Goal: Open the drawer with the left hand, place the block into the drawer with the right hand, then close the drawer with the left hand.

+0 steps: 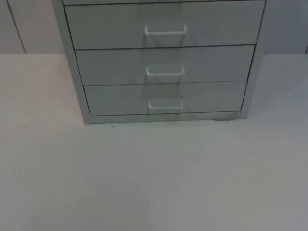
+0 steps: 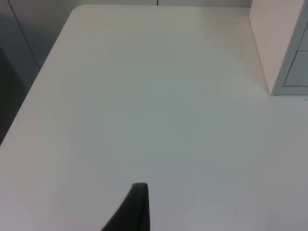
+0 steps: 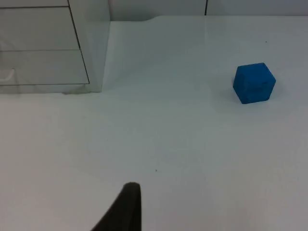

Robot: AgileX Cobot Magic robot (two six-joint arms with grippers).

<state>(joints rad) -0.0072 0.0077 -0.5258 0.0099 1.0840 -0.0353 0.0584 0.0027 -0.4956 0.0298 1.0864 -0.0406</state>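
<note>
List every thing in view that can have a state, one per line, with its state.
Top drawer: shut, handle untouched.
Middle drawer: shut, handle untouched.
Bottom drawer: shut, handle untouched.
Blue block: resting on the white table, apart from the cabinet, not held.
Left claw: hovers over bare table beside the cabinet, holding nothing.
Right claw: hovers over the table, short of the block, holding nothing.

Nothing readable is showing anywhere: no text, label, brand, number or sign is appearing on the grey metal drawer cabinet [image 1: 163, 62], on the small blue cube-shaped block [image 3: 254, 83], or on the white table top [image 1: 154, 178].
</note>
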